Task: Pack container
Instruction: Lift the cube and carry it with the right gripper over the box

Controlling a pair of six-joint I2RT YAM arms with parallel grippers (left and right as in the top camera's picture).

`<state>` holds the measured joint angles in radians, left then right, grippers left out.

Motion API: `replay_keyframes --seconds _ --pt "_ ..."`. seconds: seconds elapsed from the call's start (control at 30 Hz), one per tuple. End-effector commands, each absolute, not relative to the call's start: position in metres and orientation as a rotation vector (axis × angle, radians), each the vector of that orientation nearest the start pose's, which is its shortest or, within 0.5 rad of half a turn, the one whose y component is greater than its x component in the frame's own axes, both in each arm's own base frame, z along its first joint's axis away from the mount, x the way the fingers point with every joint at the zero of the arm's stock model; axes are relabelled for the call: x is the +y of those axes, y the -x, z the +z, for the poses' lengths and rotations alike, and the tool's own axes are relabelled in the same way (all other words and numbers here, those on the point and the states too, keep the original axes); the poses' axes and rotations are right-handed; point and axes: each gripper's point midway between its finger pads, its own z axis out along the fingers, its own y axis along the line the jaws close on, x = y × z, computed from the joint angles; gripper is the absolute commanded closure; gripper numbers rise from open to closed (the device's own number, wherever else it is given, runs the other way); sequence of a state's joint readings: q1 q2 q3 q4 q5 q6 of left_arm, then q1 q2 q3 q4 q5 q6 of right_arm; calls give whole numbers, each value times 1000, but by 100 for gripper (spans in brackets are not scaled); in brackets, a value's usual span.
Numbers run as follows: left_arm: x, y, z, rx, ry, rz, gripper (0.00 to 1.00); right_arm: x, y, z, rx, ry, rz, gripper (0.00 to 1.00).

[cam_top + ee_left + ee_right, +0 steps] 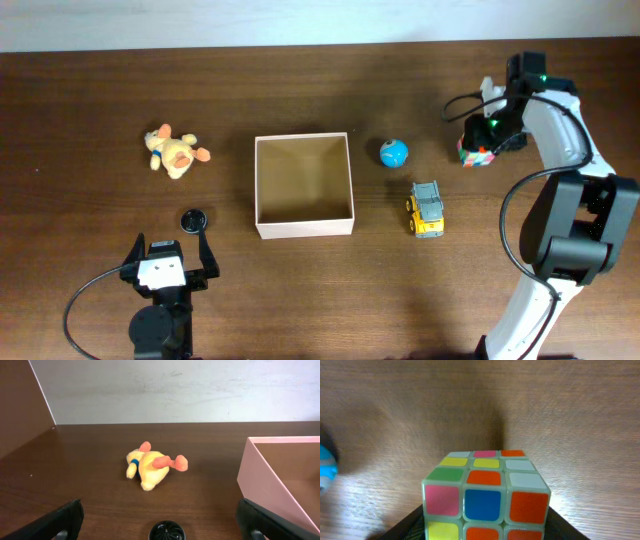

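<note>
puzzle cube (485, 495): many-coloured, fills the right wrist view, at the far right of the table (320, 80).
right gripper (482, 138): jaws half closed, one dark finger against each side of the puzzle cube.
left gripper (160, 519): jaws spread to their widest, nothing between them, raised well above the table at the near edge.
black disc (193, 218): just ahead of the left gripper.
container (304, 226): mid-table, open side up, tan inside showing.
plush duck (173, 151): lying left of the container, well apart.
blue ball (393, 153): near the container's right wall.
yellow toy truck (427, 209): beside the container's near right corner, not touching.
</note>
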<state>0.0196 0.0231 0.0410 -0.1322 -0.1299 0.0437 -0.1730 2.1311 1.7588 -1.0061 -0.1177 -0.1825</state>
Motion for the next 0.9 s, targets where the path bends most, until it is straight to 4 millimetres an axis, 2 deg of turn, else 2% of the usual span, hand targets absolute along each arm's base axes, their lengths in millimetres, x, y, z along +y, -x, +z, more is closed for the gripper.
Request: replay_keyframes --seconds 0.0,0.17,0.3,0.5,0.63,0.87 --pt "25 -243 155 1684 75 144 1 -56 -469 85 2879 39 117 45" --pt "25 -243 155 1684 75 144 1 -55 -478 120 2841 48 106 45" --pt "25 -243 155 1684 75 144 1 -48 -488 156 2786 76 95 45" --pt "26 -243 155 1684 76 145 1 -23 -502 204 2684 156 86 45" --pt "25 -243 155 1684 75 144 1 10 -505 218 2648 244 101 45" --pt "25 -243 155 1684 75 144 1 99 -497 221 2610 477 157 45"
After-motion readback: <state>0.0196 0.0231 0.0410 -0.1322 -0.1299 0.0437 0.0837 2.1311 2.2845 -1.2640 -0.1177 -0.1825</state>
